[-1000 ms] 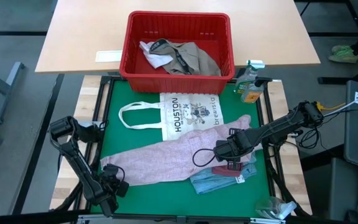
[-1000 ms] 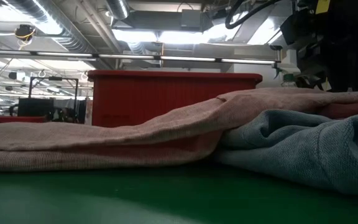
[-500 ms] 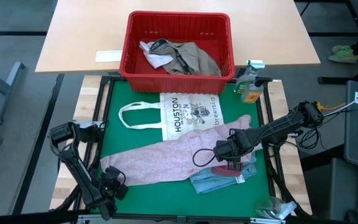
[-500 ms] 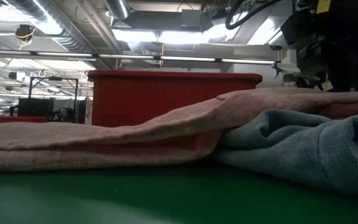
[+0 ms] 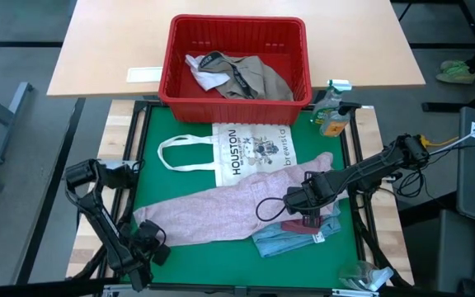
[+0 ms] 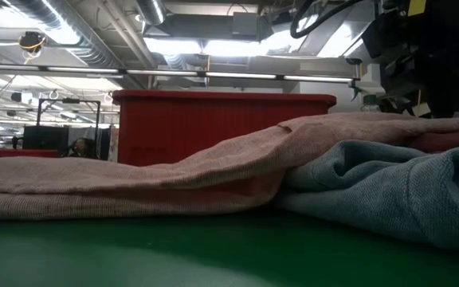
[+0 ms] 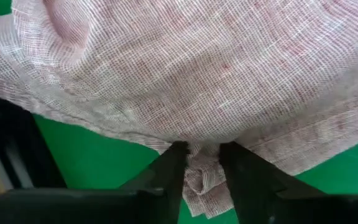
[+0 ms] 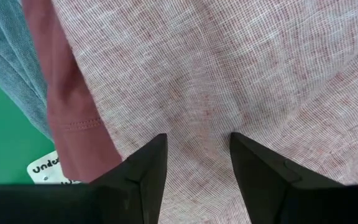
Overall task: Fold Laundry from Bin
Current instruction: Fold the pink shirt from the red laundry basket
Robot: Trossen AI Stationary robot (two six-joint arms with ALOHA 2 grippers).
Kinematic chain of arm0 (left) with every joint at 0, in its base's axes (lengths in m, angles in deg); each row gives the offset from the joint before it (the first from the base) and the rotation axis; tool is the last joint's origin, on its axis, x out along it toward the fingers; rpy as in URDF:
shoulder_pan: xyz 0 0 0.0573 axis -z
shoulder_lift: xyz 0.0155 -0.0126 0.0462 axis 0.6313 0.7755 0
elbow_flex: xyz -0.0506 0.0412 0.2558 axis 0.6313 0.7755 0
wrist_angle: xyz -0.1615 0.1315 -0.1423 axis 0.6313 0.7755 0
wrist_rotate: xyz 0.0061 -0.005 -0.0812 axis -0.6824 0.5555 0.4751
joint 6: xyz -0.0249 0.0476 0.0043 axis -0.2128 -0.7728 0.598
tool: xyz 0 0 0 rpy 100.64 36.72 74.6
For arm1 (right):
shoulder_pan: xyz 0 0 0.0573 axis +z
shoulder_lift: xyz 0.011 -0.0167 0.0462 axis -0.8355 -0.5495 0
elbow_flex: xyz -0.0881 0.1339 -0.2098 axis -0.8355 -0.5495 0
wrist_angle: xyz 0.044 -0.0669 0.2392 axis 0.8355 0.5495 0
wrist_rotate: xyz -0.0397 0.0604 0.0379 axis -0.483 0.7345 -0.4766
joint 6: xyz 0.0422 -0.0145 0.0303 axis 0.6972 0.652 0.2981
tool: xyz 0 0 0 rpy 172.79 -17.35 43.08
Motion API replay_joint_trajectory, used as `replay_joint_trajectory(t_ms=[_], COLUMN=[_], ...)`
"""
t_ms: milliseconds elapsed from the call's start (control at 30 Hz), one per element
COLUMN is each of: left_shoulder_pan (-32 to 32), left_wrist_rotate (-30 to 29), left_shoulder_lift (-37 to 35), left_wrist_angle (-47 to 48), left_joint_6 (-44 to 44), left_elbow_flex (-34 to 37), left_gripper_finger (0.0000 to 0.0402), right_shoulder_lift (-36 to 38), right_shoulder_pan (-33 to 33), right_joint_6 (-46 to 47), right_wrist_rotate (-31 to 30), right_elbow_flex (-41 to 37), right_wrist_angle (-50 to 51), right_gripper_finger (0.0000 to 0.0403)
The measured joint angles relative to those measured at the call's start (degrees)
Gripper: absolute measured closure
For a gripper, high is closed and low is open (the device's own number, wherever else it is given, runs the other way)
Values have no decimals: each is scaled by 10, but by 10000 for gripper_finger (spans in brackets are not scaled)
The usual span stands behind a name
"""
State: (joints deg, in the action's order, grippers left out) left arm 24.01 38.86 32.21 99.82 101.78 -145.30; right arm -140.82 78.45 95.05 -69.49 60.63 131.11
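Green mat covers the work table w/ a tan tabletop behind it; low view adds a lit workshop ceiling beyond. Red bin sits at the mat's far edge, holding khaki-grey and white pieces. White HOUSTON tote lies flat just in front of the bin. Pale pink garment is spread diagonally across the mat, overlapping the tote's near edge and a light blue piece plus a maroon piece at its right end. Left gripper is at the pink garment's near-left corner; left wrist view shows its fingers closing in on a bunched hem fold, not yet clamped on the cloth. Right gripper rests over the pink garment's right part; right wrist view shows its fingers apart, pink weave between them, w/ maroon hem, blue knit and a printed label to one side. Vs. 1.0 s and 0.5 s ago: left arm shifted only slightly near the corner; cloth, bin and right arm unchanged. Low view alone shows the layering edge-on: pink draped over the blue knit, bin wall behind. A spray bottle stands at the mat's far-right corner, seen clearly in high view only.
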Motion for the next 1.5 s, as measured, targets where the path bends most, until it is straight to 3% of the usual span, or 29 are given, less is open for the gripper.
replay_joint_trajectory(t_ms=[167,233,533,900,1267,1500], left_shoulder_pan=[0,0,-4,-59,-161,-229], left_wrist_rotate=[-19,-24,-42,-129,-187,-226], left_shoulder_lift=[0,2,-29,-40,-40,-41], left_wrist_angle=[-7,-2,79,175,158,43], left_joint_6=[-1,-1,-6,-108,-270,-426], left_elbow_flex=[-1,-5,-69,-188,-207,-207], left_gripper_finger=[377,392,399,401,401,401], right_shoulder_lift=[0,0,5,8,8,7], right_shoulder_pan=[0,0,0,0,0,0], right_joint_6=[0,0,0,-1,-1,-1], right_wrist_rotate=[0,0,2,-33,-36,-33], right_elbow_flex=[0,0,5,115,144,150], right_wrist_angle=[0,0,6,32,-40,-41], right_gripper_finger=[228,228,228,228,228,228])
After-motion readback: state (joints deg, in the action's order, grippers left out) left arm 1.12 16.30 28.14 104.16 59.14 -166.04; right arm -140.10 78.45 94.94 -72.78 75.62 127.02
